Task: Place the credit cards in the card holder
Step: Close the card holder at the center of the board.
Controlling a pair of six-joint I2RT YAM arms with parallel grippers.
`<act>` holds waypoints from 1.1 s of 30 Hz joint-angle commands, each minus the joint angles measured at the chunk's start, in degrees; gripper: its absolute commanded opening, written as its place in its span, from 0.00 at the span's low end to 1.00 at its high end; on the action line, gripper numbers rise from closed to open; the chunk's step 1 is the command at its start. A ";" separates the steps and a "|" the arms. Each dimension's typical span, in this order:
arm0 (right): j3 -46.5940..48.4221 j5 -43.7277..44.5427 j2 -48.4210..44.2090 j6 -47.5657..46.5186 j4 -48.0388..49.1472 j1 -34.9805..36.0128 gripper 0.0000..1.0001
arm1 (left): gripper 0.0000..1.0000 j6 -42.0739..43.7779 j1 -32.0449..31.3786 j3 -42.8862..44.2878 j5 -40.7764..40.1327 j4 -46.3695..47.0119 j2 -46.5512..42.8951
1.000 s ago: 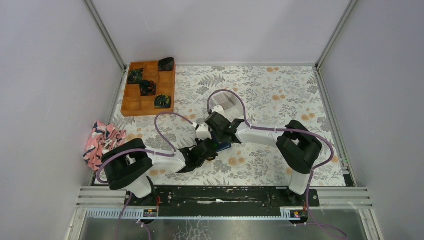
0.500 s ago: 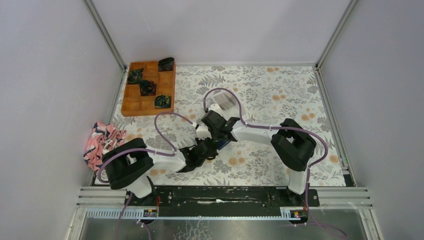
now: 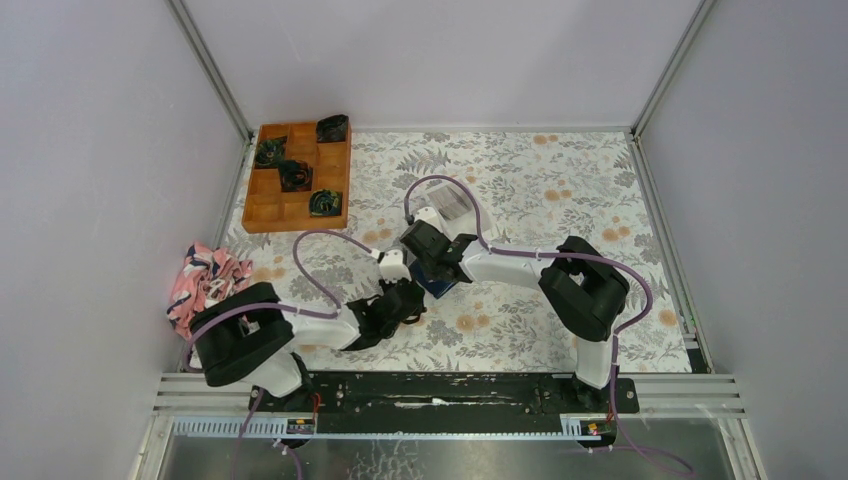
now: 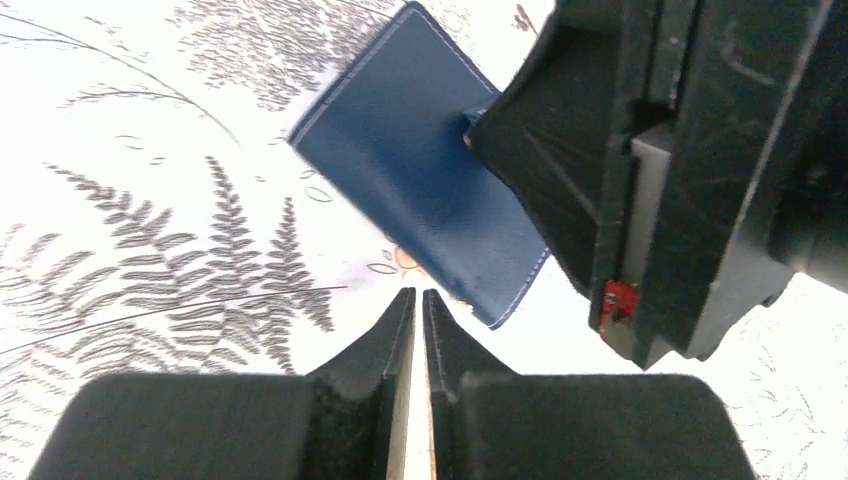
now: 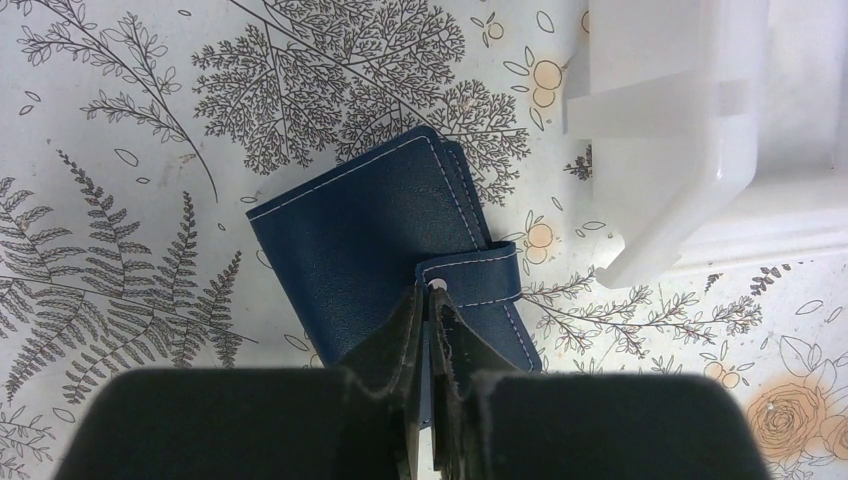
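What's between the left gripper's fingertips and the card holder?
Only bare floral tablecloth separates the left gripper from the card holder; the left wrist view shows it.

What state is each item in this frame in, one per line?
card holder: folded shut, lying flat, strap wrapped over its edge.
right gripper: shut, tips at the strap.
left gripper: shut, beside the card holder.
wooden tray: four dark items inside.
pink cloth: crumpled.

- Top view: right gripper [image 3: 431, 271] covers most of the wallet [image 3: 439, 287]; only a blue corner shows.
- Wallet's inside: closed, unseen in every view.
- Box [image 5: 660, 120] beside the wallet, right wrist view: cut off by top and right edges.
- Tray [image 3: 267, 208] items, far left of the wallet: too small to name.
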 commanded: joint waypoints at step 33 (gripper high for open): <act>1.46 -1.81 0.74 0.36 -1.32 1.11 0.19 | 0.13 0.20 3.66 -0.26 -3.17 3.30 4.49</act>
